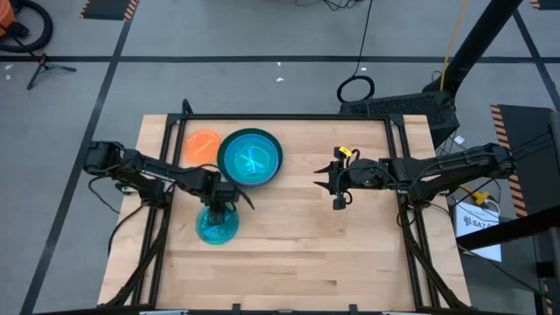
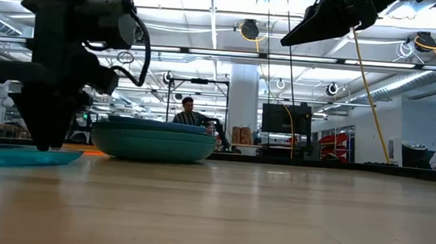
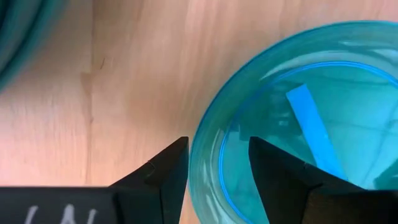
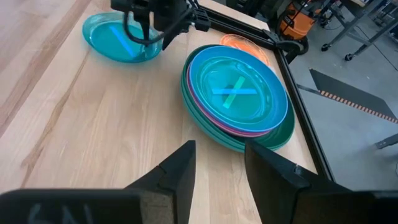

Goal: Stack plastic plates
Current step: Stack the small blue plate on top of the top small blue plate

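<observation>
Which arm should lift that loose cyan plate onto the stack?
Left, probably. Its end effector is open astride the rim of the cyan plate, right beside the stack. The right end effector hovers open over bare table, farther away.

A light wooden table (image 1: pixel 306 236) with a black metal frame along its edges carries everything. Three things rest directly on it, all in its left half. At the far left lies a small orange plate (image 1: pixel 202 144), flat on the wood. Just to its right, touching or nearly so, sits a stack of plates (image 1: pixel 251 158), a large teal one at the bottom and a cyan one on top, with a magenta rim showing between them. Nearer, slightly left of the stack, a single cyan plate (image 1: pixel 216 225) lies on the boards.
</observation>
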Tool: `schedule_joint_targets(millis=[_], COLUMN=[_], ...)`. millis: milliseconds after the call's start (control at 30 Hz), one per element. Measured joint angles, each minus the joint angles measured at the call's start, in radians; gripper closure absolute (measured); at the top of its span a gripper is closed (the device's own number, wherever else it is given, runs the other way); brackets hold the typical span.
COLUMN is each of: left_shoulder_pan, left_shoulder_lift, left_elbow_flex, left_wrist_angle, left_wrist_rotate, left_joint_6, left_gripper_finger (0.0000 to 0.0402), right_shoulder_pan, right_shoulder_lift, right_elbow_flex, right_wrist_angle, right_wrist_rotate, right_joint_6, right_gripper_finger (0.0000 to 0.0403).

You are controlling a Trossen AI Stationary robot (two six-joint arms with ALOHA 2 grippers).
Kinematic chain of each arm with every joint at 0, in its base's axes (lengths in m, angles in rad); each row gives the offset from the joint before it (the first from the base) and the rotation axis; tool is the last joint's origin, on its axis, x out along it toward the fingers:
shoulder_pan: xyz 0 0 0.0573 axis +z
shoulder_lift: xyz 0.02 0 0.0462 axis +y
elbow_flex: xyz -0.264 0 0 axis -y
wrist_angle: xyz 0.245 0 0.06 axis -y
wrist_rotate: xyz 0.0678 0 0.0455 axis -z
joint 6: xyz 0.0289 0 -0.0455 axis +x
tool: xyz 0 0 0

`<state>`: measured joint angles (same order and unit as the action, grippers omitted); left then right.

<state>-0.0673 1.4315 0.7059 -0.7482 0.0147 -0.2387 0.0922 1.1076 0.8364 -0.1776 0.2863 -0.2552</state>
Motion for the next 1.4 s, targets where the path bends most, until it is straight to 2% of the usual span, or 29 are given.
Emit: schedule_joint_targets(millis=[200,600,833,1400], left_shoulder_pan=[-0.040,-0.040,-0.040,-0.040], left_shoulder_lift=[0.000,0.002,0.002,0.002], left_elbow_flex=[0.000,0.000,0.000,0.000], left_wrist_angle=[0.025,0.025,0.070,0.070], left_wrist_rotate=[-0.043,-0.069,-0.069,-0.068], left_joint_6=[-0.001,-0.023,-0.074,-0.059], left_gripper_finger=[0.0230,0.0292,0.0294,0.0293], right_shoulder_pan=[0.000,0.000,0.000,0.000], right_shoulder_lift=[0.000,0.000,0.000,0.000], right_elbow_flex=[0.000,0.000,0.000,0.000], right_wrist_angle=[0.000,0.000,0.000,0.000], right_wrist_rotate=[0.000,0.000,0.000,0.000], right_joint_6=[0.000,0.000,0.000,0.001], right_gripper_finger=[0.0271,0.0271,0.0271,0.0271])
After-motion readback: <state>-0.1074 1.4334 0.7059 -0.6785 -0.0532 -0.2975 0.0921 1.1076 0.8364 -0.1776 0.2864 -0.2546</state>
